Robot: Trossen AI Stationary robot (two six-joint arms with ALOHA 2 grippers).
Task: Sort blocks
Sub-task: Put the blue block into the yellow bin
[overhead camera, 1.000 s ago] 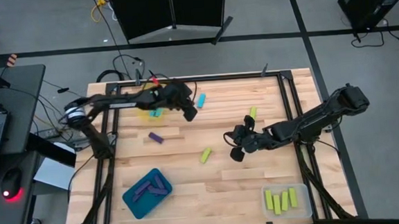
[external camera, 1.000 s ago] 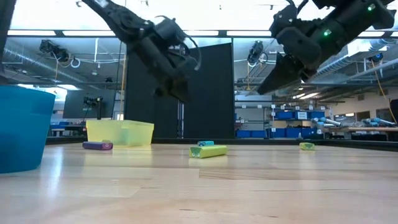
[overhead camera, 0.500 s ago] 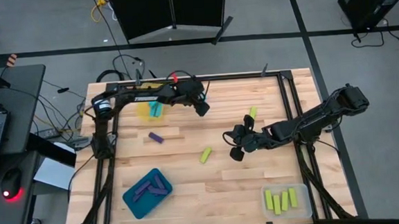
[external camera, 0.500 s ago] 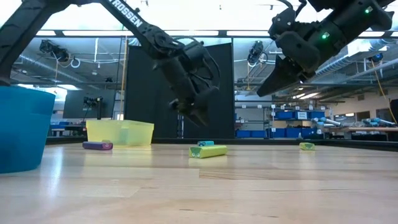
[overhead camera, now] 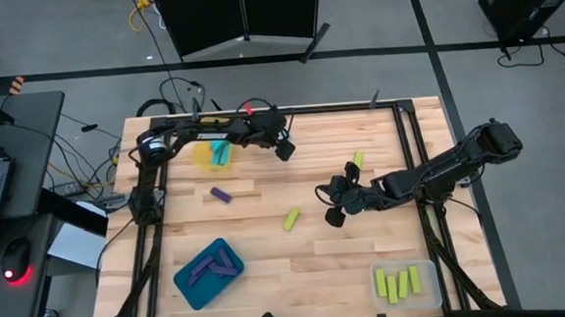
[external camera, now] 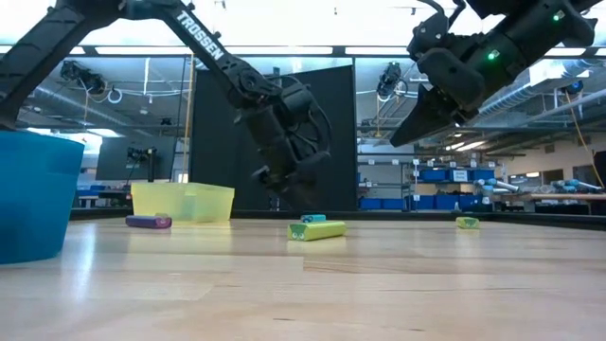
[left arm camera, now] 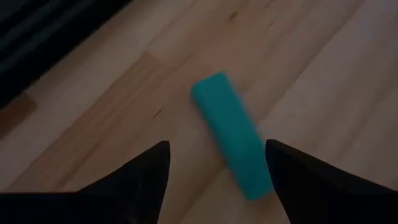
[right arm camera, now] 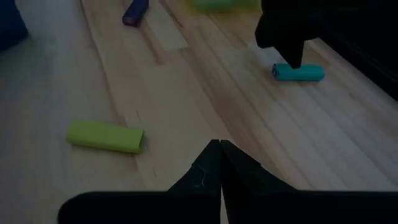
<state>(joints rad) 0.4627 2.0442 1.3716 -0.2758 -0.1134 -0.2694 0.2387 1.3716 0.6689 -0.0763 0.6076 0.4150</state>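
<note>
Blocks: one smooth cyan bar (left arm camera: 231, 134) lies flat on the pale plank table (overhead camera: 348, 263) at the far edge, between the spread fingers of the left gripper (left arm camera: 217, 180). Right gripper (right arm camera: 220, 163) hangs mid-table, fingers pressed together and empty, near a matte yellow-green bar (overhead camera: 291, 219).

Table (overhead camera: 299, 266): pale wood planks, smooth, faint sheen. Cyan block (left arm camera: 231, 132): matt plastic. Yellow tray (external camera: 183, 201): translucent plastic. Arms: matt black.

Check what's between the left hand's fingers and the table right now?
The cyan block lies flat on the wooden table between the open left hand fingers, not yet touched, as the left wrist view shows.
</note>
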